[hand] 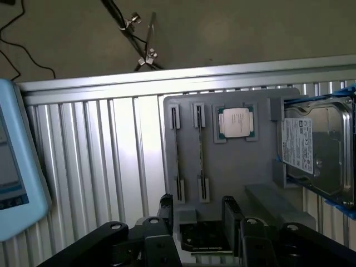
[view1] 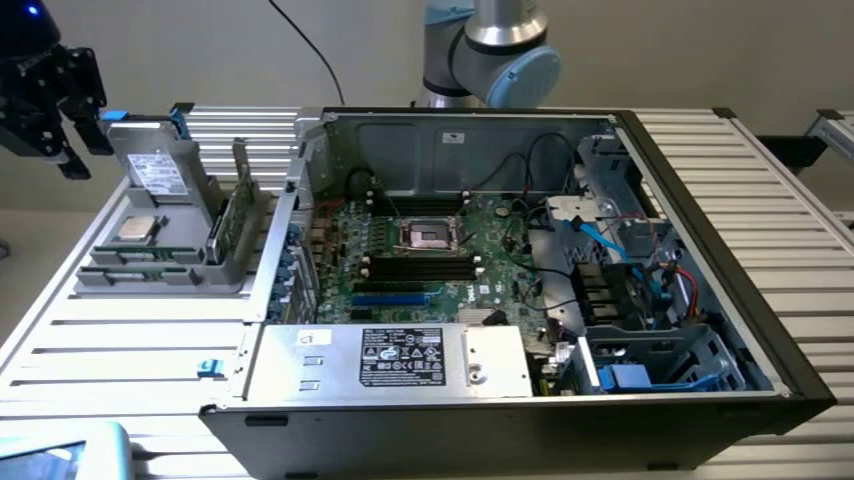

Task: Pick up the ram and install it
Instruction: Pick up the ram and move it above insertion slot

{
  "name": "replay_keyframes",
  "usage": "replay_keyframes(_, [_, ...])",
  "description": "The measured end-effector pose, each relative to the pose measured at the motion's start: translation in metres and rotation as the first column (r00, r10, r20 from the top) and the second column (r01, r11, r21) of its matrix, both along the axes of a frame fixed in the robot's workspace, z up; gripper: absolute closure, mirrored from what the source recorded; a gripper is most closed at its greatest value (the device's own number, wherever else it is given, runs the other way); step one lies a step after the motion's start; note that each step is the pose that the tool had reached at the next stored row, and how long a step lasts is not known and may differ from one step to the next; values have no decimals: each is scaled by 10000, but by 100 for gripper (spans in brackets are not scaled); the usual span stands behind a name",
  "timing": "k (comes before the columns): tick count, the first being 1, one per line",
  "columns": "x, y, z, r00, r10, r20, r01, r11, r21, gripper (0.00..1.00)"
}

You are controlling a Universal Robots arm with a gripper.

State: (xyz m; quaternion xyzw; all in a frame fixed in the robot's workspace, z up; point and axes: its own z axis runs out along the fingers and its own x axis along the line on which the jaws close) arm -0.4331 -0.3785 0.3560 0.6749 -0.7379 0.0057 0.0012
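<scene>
Black claw [view1: 80, 150] high at the exterior view's left, fingers [hand: 167, 214] spread, nothing between them.

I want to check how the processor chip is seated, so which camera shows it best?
The wrist view: the processor chip faces the camera squarely in its recess on the grey holder, silver lid unobstructed. The exterior view shows the processor chip from farther off and at a slant, lying flat on the holder in front of the upright drive.

Robotics lab, robot arm [view1: 491, 45], opened computer case [view1: 454, 150]
</scene>
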Motion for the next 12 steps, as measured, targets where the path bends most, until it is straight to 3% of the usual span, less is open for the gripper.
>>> replay_keyframes(5, [0,-10,-90,10000,0,-1,0,10000,-5,51])
replay_keyframes(10, [0,-116,-182,10000,0,0,0,10000,-5,51])
replay_keyframes(12, [-1,-136,-207,10000,1,2,-1,10000,-3,51])
